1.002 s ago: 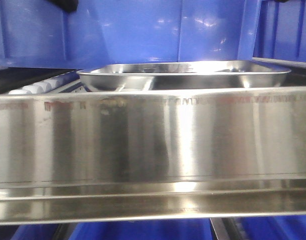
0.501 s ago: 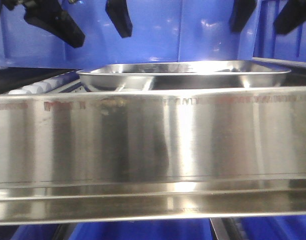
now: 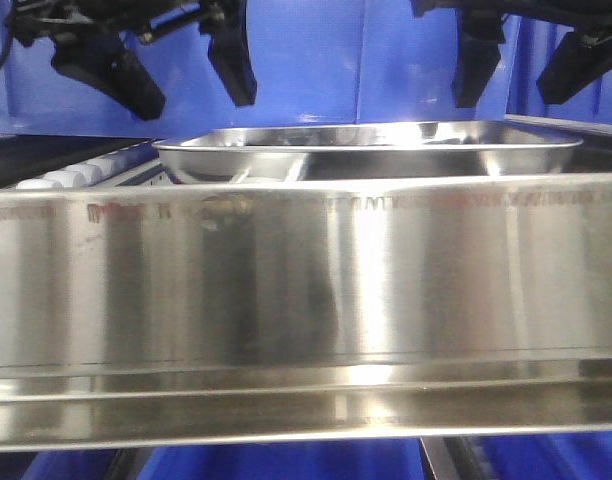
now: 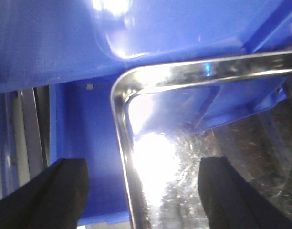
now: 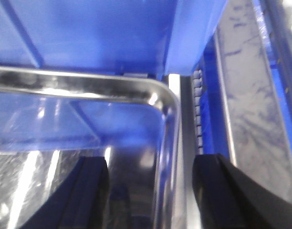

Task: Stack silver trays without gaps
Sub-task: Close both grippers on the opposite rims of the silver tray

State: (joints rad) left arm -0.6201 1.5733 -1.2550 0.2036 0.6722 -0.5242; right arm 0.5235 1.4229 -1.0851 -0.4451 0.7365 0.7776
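A silver tray (image 3: pixel 366 150) lies behind the steel rail, and the rail hides everything below its rolled rim. My left gripper (image 3: pixel 196 100) hangs open above the tray's left end. In the left wrist view the open left gripper (image 4: pixel 143 191) straddles the rim of the tray (image 4: pixel 118 124) near its rounded corner, one finger outside and one over the tray's inside. My right gripper (image 3: pixel 511 95) hangs open above the right end. In the right wrist view the open right gripper (image 5: pixel 153 191) straddles the rim of the tray (image 5: pixel 166 143) in the same way. Neither gripper touches the tray.
A long brushed-steel rail (image 3: pixel 306 290) fills the foreground. Deep blue bins (image 3: pixel 286 60) stand close behind the tray. White rollers (image 3: pixel 76 172) run at the left. A roller strip (image 5: pixel 198 109) and a steel surface (image 5: pixel 246 95) lie right of the tray.
Both grippers have come down into the front view from the top, open, over the tray's two ends. The tray has not moved.
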